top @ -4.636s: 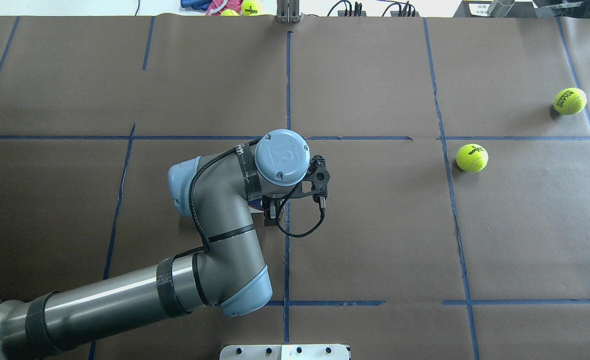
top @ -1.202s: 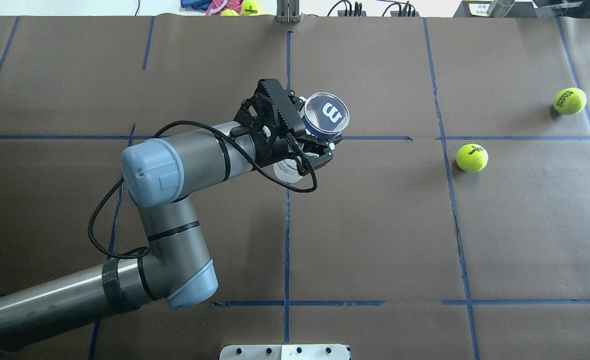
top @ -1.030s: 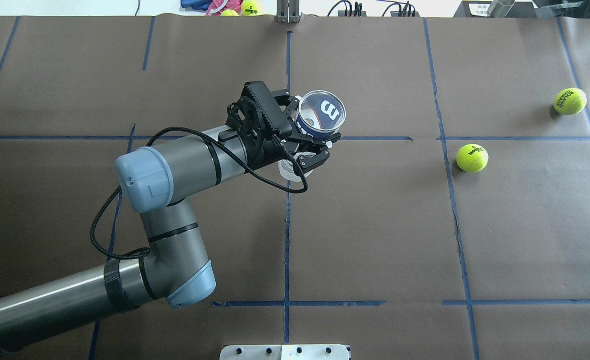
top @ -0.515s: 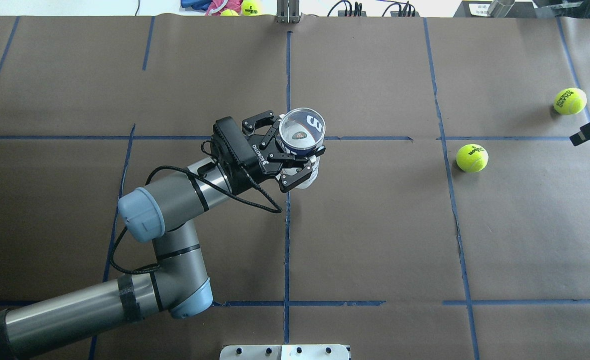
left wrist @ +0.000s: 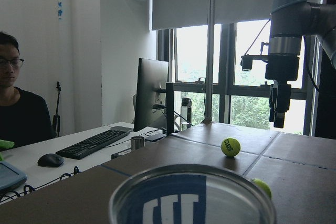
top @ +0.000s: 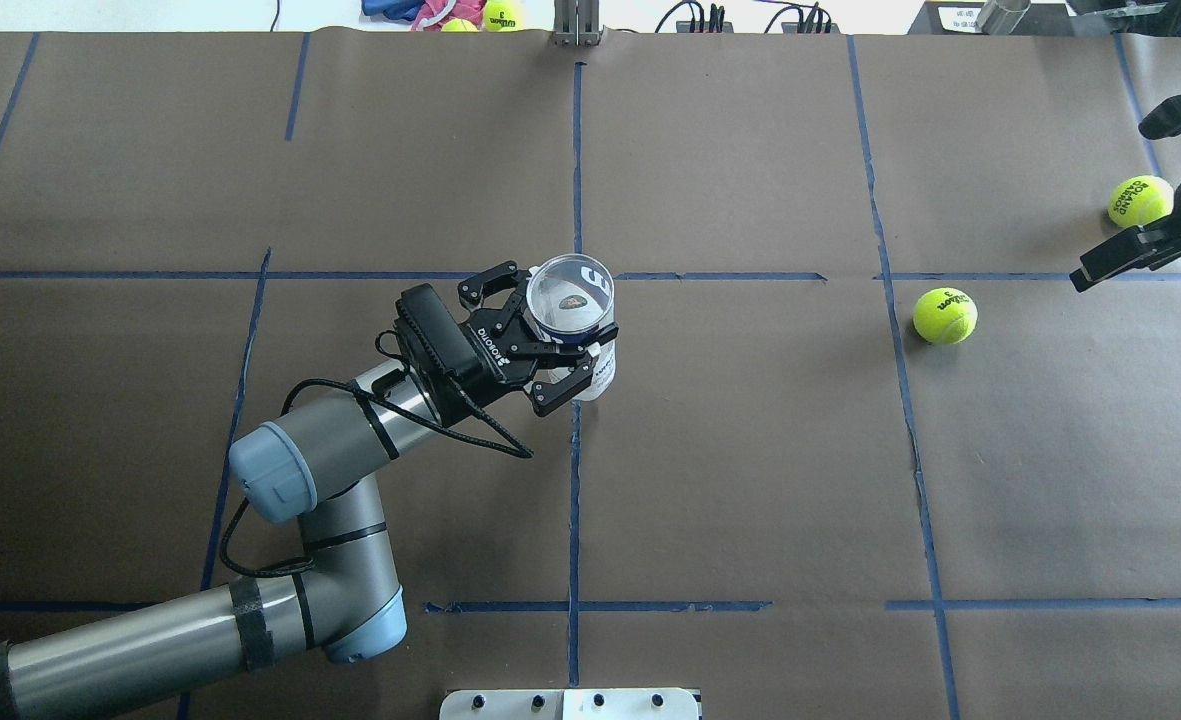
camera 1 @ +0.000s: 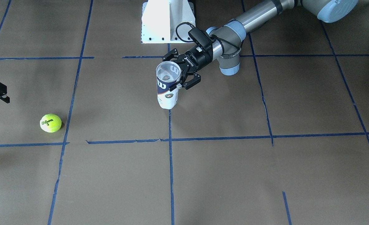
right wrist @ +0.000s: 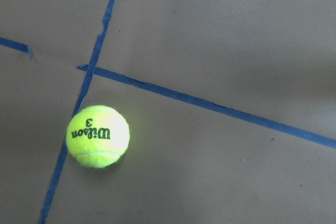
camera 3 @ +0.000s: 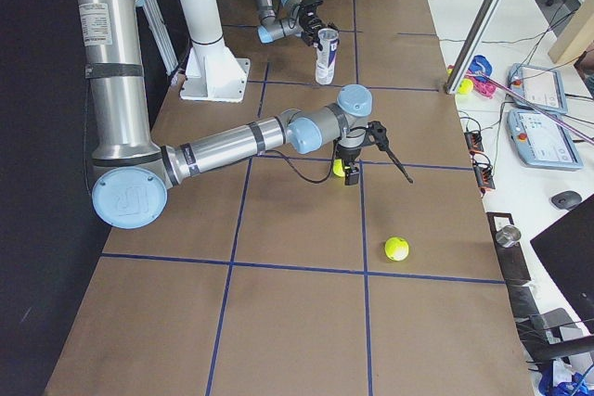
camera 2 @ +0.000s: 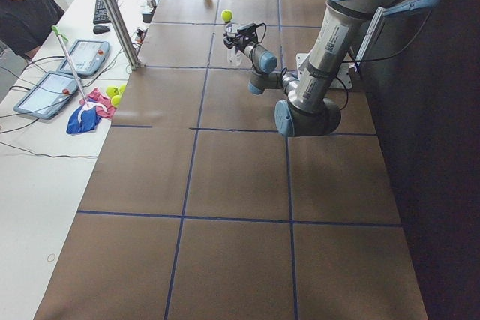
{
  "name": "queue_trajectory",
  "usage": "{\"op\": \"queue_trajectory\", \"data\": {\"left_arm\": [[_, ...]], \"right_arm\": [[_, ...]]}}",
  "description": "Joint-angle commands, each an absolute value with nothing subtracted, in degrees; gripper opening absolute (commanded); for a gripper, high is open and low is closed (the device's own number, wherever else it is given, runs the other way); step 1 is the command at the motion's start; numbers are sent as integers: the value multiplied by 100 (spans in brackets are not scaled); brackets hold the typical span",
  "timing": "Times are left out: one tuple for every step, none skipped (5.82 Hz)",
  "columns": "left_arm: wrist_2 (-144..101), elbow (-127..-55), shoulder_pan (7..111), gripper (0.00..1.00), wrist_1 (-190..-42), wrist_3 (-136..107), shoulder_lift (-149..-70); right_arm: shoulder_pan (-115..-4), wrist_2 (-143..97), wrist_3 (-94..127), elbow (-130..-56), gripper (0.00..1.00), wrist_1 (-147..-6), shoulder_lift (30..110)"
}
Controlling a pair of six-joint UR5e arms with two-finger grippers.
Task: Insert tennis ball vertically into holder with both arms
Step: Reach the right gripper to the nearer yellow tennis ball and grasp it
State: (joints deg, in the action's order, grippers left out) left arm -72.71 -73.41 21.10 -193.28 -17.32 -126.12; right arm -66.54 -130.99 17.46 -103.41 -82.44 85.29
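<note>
Tennis ball [top: 945, 315], fuzzy yellow-green with black "Wilson 3" print, lies on the brown paper-covered table [top: 750, 450] beneath the right gripper [top: 1110, 207], whose fingers are spread wide and hold nothing. Well apart from it, the left gripper [top: 548, 335] clamps the clear plastic cylindrical holder [camera 1: 167, 90] upright, mouth up.

The clear, white-and-navy-labelled holder [camera 1: 167, 91] stands upright, open mouth up, clasped below its rim by the left pincer [top: 553, 322], while the yellow-green "Wilson 3" tennis ball [top: 945, 316] lies on the tabletop [top: 750, 460], well apart from the holder.
</note>
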Motion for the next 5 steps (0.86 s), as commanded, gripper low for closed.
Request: {"op": "queue_trajectory", "data": {"left_arm": [[-7260,-7304,2005,81,-19319,-1714,-12595],[-7251,-7199,1952,79,-19310,-1705,-12621],[-7251,-7198,1951,79,-19301,-1696,-12638],[-7251,-7172,1951,80,-19292,-1705,-12639],[-7251,-7172,1951,80,-19292,-1696,-12639]], "right_arm": [[-6452,-12929,1846,-10345,100,-8244,8464],[-6338,-12920,2046,-10345,99,-8244,8394],[-6172,-12781,2213,-10362,99,-8244,8324],[-6066,-12727,2267,-10362,99,-8244,8297],[-5899,-12683,2355,-10336,99,-8244,8210]]}}
